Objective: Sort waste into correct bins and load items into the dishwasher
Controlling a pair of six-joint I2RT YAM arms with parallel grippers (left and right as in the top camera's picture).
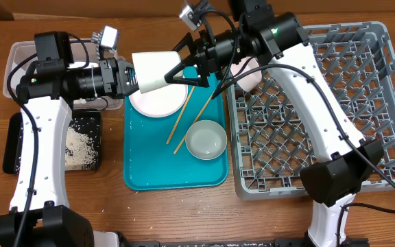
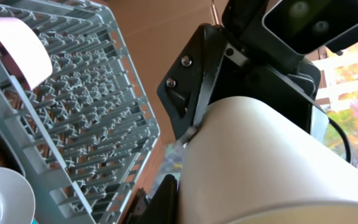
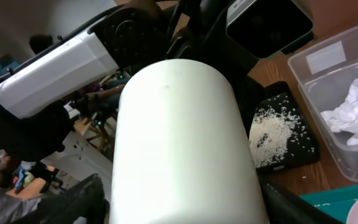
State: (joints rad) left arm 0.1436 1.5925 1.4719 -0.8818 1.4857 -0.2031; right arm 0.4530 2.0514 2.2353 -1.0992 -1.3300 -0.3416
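A small white cup (image 1: 156, 71) hangs on its side above the teal tray, between the two arms. My left gripper (image 1: 134, 74) is shut on its wider end. My right gripper (image 1: 177, 72) is open, with a black finger standing close along each side of the cup (image 3: 179, 143). Below them the pale pink plate (image 1: 156, 104), two chopsticks (image 1: 184, 113) and the grey-green bowl (image 1: 206, 138) lie on the teal tray. The pink bowl (image 1: 247, 75) leans in the far-left corner of the grey dish rack (image 1: 334, 103).
The teal tray (image 1: 149, 175) sits between the rack and the bins. A black tray (image 1: 81, 147) holding rice grains lies at the left, with the clear tub (image 1: 16, 65) behind it. A crumpled napkin (image 3: 353, 112) lies in the tub.
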